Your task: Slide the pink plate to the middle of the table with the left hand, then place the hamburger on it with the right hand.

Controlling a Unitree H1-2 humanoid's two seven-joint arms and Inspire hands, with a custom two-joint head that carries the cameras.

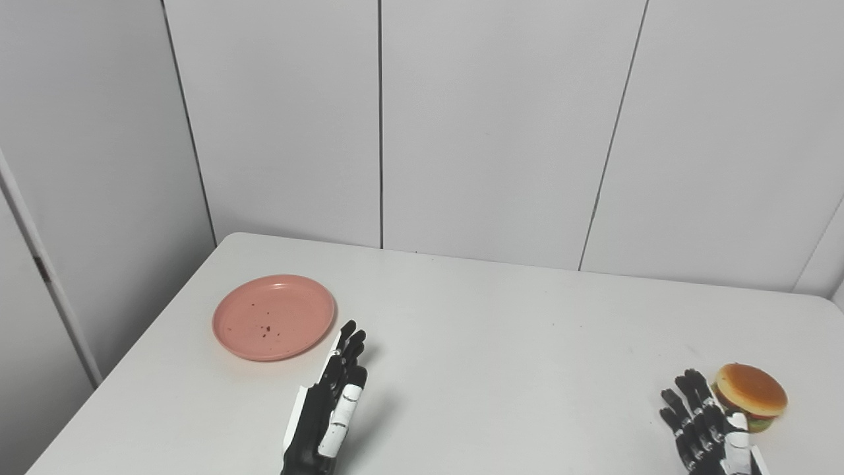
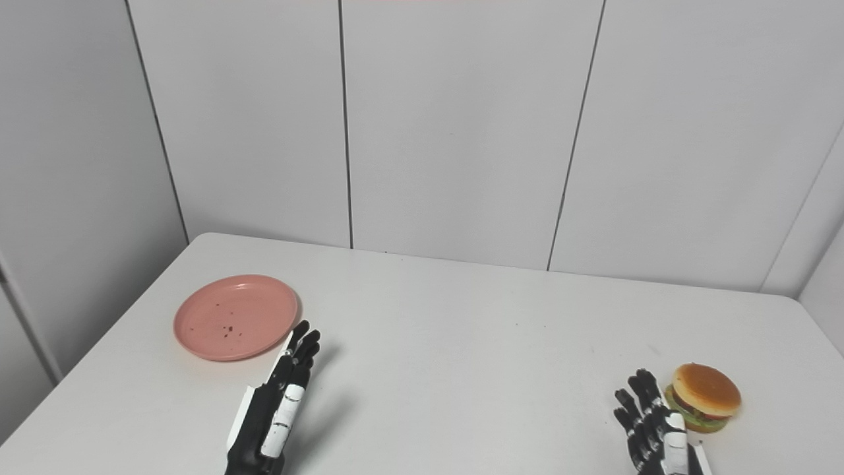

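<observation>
Where frame cuts wrists, right hand [image 1: 705, 425] partly cropped, left hand [image 1: 333, 402] open

We see a white table [image 1: 501, 343] with rounded far corners, pushed up against grey wall panels [image 1: 501, 125]. Two things lie directly on it. Pink plate [image 1: 273, 317] sits flat near the left edge, toward the far side; a few dark specks on its surface. Hamburger [image 1: 751, 396] sits upright near the right front, bun on top, lettuce showing at the bottom. The two are well apart, bare tabletop between them.
</observation>
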